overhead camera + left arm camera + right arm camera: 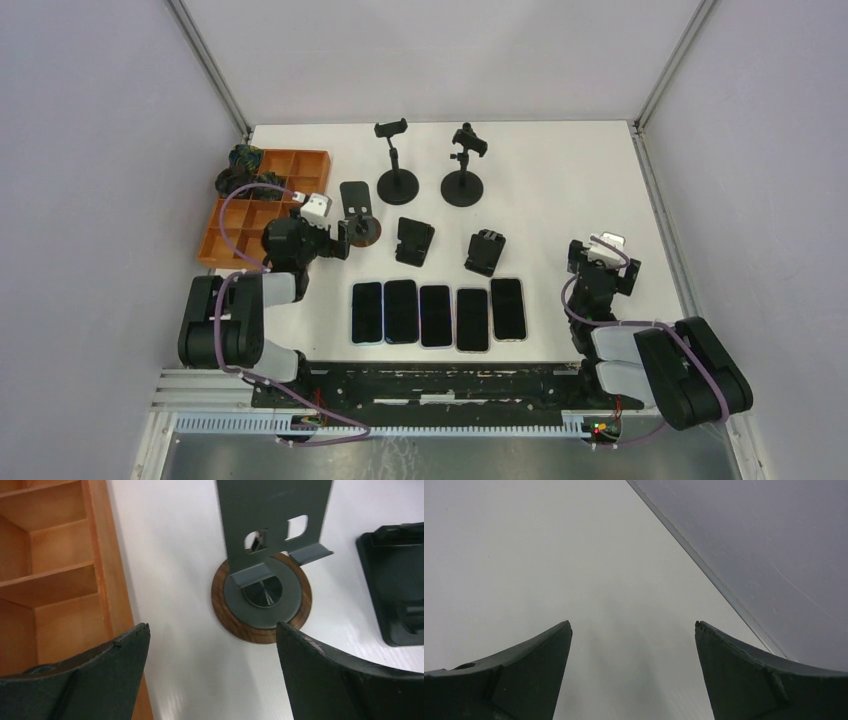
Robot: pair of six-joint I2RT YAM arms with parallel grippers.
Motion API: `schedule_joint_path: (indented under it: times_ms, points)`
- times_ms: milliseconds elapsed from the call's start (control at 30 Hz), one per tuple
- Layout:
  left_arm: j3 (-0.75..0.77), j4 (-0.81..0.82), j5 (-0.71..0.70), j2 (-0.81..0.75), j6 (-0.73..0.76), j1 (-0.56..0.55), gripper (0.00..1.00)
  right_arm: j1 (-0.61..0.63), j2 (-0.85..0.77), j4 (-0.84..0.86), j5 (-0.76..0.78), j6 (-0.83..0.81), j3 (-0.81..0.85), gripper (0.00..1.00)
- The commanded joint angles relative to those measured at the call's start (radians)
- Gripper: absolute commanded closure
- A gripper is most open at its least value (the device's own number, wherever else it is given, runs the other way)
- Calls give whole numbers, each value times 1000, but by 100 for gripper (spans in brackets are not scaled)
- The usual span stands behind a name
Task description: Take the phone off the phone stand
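A grey plate phone stand on a round wooden base [360, 215] stands left of centre, and nothing rests on its ledge in the left wrist view [260, 600]. Several dark phones [437, 314] lie flat in a row at the near middle of the table. No stand in view holds a phone. My left gripper [345, 238] is open and empty, just short of the wooden base, which lies ahead between its tips [212, 630]. My right gripper [598, 268] is open and empty over bare table at the right [634, 630].
Two black folding stands [414, 242] [485, 252] sit behind the phones; one shows in the left wrist view [395, 590]. Two tall clamp stands [397, 165] [464, 165] stand at the back. An orange compartment tray [265, 205] lies beside the left gripper [55, 580]. Walls enclose the table.
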Motion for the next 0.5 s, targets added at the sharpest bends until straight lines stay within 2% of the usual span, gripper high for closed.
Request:
schedule_joint_path:
  times_ms: [0,100,300,367,400,433,467]
  points:
    - [-31,231,18,39,-73,37,0,-13,45,259,32,-62,-84,2]
    - [-88,326,2,22,-88,40,0,-16,82,356,31,-72,-114,2]
    - [-198,507,-94,-2,-123,41,0,-15,75,404,-83,-111,-145,2]
    - [-252,622,-105,42,-117,39,0,-16,99,425,-184,-166,-139,2]
    - [-299,782,-107,90,-137,32,0,-15,112,444,-206,-178,-139,2]
    - [-304,825,-111,110,-143,27,0,-15,109,444,-206,-172,-143,2]
    - [-282,742,-122,86,-134,25,0,-17,100,429,-209,-165,-145,2]
